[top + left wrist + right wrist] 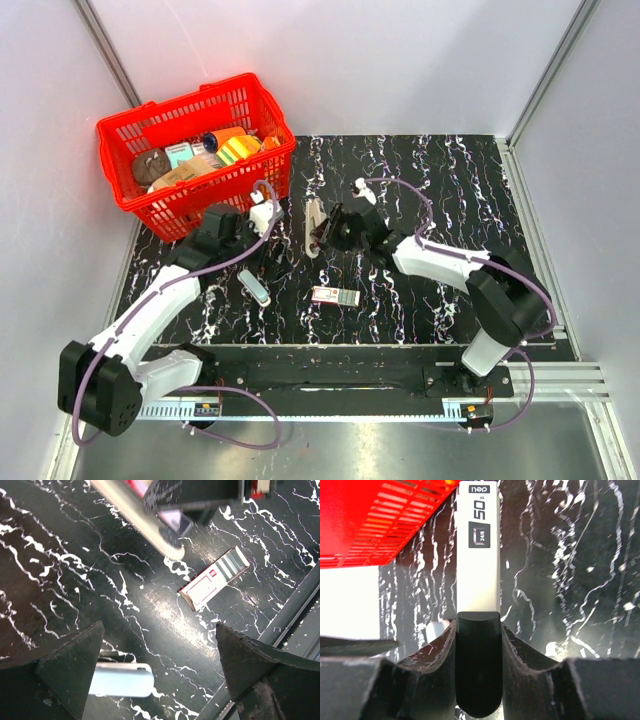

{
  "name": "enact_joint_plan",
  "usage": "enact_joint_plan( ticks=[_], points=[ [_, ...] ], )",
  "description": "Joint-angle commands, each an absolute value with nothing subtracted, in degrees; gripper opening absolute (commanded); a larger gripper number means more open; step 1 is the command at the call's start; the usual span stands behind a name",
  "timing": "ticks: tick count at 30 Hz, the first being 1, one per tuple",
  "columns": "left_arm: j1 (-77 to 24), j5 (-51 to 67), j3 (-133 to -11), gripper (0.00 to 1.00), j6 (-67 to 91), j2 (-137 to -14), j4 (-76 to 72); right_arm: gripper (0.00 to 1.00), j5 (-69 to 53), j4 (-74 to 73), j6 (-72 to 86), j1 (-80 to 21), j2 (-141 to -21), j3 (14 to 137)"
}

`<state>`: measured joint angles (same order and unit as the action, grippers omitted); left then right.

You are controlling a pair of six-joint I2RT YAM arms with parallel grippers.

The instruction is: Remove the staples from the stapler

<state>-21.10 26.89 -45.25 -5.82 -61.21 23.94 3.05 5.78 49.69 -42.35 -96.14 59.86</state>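
The right claw point(477, 645) clenches the black rear end of the slim black-and-cream hinged stapler point(477, 555), whose long axis runs straight ahead of it. The released left claw point(159, 630) hovers just to its left.

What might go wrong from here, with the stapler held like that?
1. The right end effector pinches the stapler only at its black end. The long pale body sticks out, so it may twist or slip.
2. The open left end effector hangs over the pale bar, with the red-and-white box ahead. Moving in, it may knock either aside.
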Motion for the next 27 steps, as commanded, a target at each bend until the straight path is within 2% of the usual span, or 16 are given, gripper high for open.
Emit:
enact_joint_plan(
  ticks=[1, 7, 21, 24, 27],
  points=[
    [-23.99, 24.61, -46.76, 0.99, -9.66, -64.85, 17.49, 0.0, 5.54, 18.36, 57.47, -44.65, -90.62, 56.35],
    [-25.75, 27.42, -49.13, 0.96, -10.2, -72.33, 16.53, 0.0, 5.19, 19.6, 59.06, -45.09, -87.1, 53.88],
    [-27.42, 30.41, -53.96, 0.88, -8.88, -75.76, 17.05, 0.0, 3.25, 24.6, 63.01, -47.46, -85.78, 50.89],
    [-27.33, 30.85, -54.58, 0.81, -9.58, -76.64, 17.49, 0.0, 3.25, 25.75, 63.81, -47.99, -85.34, 50.01],
    [-27.42, 30.76, -54.76, 0.68, -11.07, -77.52, 17.93, 0.0, 2.64, 26.1, 64.16, -48.25, -84.73, 49.75]
  ],
)
